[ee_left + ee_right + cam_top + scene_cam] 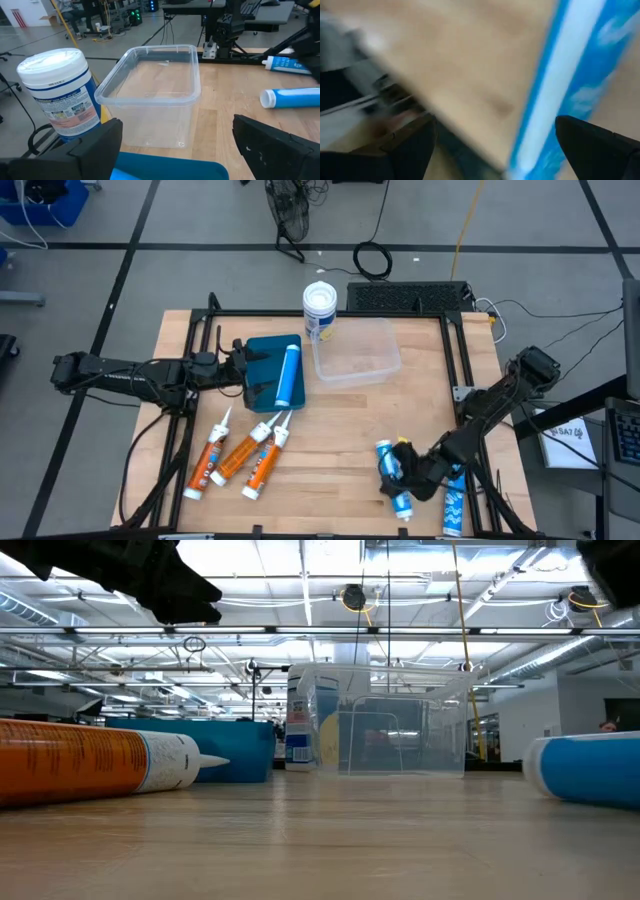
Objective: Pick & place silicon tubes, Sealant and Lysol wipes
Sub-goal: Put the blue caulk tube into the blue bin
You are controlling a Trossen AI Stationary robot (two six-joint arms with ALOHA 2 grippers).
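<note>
High view: Lysol wipes (320,310) upright

**Blue, orange and clear on pale wood**

The Lysol wipes (320,311) canister has a white lid and a blue label with yellow and pink patches. Beside it, the plastic tub (356,352) is clear. 3 orange tubes (238,457) carry white nozzles and white caps. A blue tube (289,375) lies on a teal tray (262,357). More blue tubes (394,473) with white print and white ends lie near the right arm. The table (330,450) is light wood framed in black; both arms are black
</note>
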